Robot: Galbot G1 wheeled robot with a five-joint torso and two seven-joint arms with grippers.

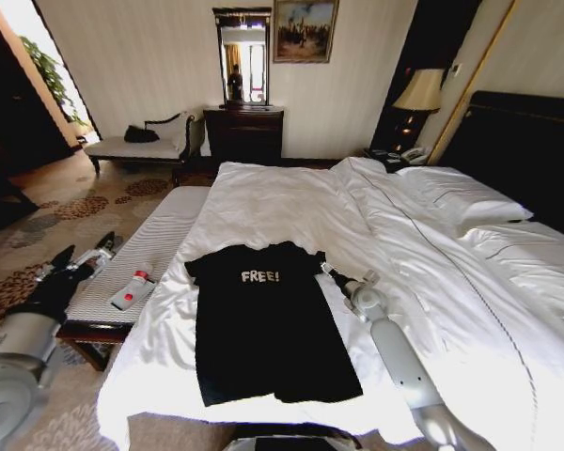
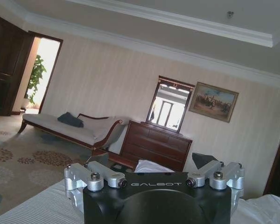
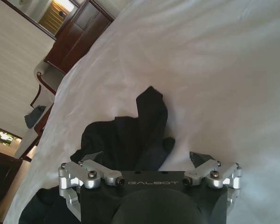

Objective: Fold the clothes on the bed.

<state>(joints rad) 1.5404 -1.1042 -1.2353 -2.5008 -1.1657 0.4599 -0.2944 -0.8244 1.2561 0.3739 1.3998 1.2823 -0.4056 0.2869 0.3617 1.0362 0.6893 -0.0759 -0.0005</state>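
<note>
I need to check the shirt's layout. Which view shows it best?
The head view: the whole T-shirt lies flat on the bed, lettering visible. The right wrist view catches just a bunched sleeve; the left wrist view faces the room.

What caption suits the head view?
Black T-shirt spread on the white bed; right hand at its sleeve, left hand over the bench.

right gripper (image 1: 325, 269) tips visible, bed (image 1: 508, 310) cropped

You are seeing "FREE!" showing in white on the black T-shirt (image 1: 268, 329), while "GALBOT" is reading across the left gripper (image 2: 155, 183) and right gripper (image 3: 151, 181) housings.
</note>
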